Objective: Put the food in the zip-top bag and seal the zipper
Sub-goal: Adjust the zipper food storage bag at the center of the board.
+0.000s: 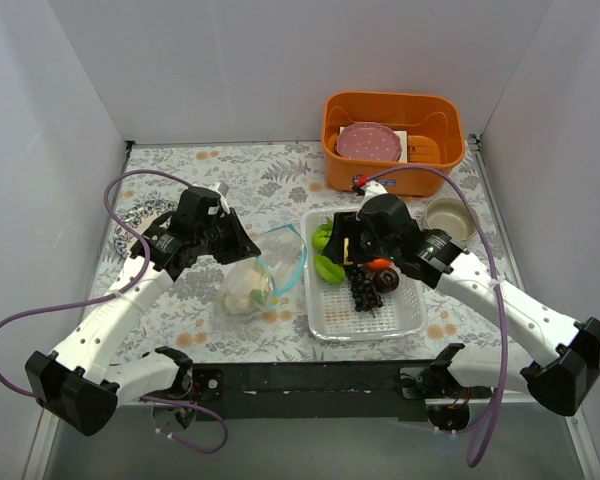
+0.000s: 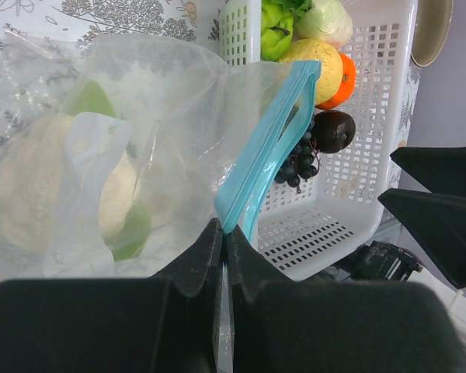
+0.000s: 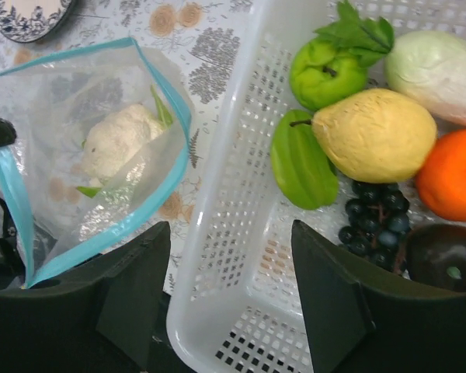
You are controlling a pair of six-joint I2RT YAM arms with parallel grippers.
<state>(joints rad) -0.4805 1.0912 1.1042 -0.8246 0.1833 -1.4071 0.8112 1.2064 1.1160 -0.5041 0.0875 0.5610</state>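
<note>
Bag (image 1: pixel 248 288) lies on the leaf-patterned surface (image 1: pixel 240 170), left of centre and just beside the tray (image 1: pixel 380 322), with its mouth turned toward that tray. Its zipper (image 2: pixel 268 148) is unsealed: the two blue strips stand apart in a wide loop, so the mouth gapes. Inside the bag sits one white vegetable (image 3: pixel 120 140) with green leaves, well back from the mouth.

The left claw (image 2: pixel 221 233) is pinched together on the bag near the middle of one zipper strip, with the clear plastic caught between its fingers. The right claw (image 3: pixel 229 233) is spread wide and grips nothing. It hangs above the tray's wall on the bag side, one finger toward the bag and the other over the tray floor.

The rest of the food lies in the white perforated tray, crowded toward its far end. A pepper (image 3: pixel 325 71) and a cabbage (image 3: pixel 439 74) lie side by side at the back. The lemon (image 3: pixel 377 134) sits just in front of them, with a flat green piece (image 3: pixel 301 167) leaning against it on the bag side and an orange (image 3: pixel 450 175) touching it on the other. The grapes (image 3: pixel 377 221) lie nearer than the lemon, and the plum (image 3: pixel 446 260) is beside them, nearer than the orange.

At the back right of the surface stands an orange bin (image 1: pixel 342 150) holding a pink plate (image 1: pixel 370 142). A small bowl (image 1: pixel 448 216) sits near the tray's far right corner.
</note>
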